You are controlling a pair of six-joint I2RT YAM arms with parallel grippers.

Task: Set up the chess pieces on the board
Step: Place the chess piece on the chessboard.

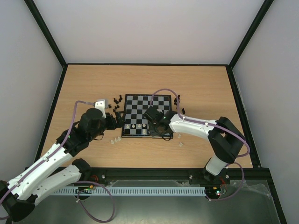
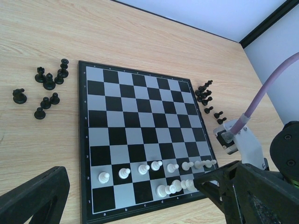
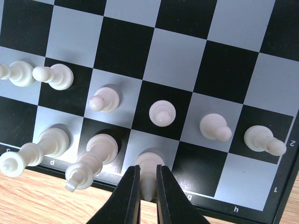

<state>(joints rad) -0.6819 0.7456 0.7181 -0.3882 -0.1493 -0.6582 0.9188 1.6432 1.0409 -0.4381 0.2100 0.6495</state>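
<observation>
The board [image 1: 147, 100] lies mid-table. White pawns [image 2: 152, 165] fill its second row, and three white pieces [image 3: 100, 149] stand on the back row. My right gripper [image 3: 148, 169] is shut on a tall white piece [image 3: 148, 179] standing on the near-row f square, just above the board's near edge [image 1: 155, 132]. Beside the board's near left corner, my left gripper [image 1: 117, 120] is open with nothing between its fingers; in its own view it [image 2: 128, 179] frames the white rows. Black pieces [image 2: 46, 88] are clustered on the table left of the board, and others [image 2: 205, 95] right of it.
Loose white pieces lie on the table near the board's front left corner [image 1: 113, 140] and front right corner [image 1: 180, 140]. Black pieces stand off the far corners [image 1: 117, 103] [image 1: 179, 105]. The right arm's purple cable [image 1: 161, 91] arcs over the board.
</observation>
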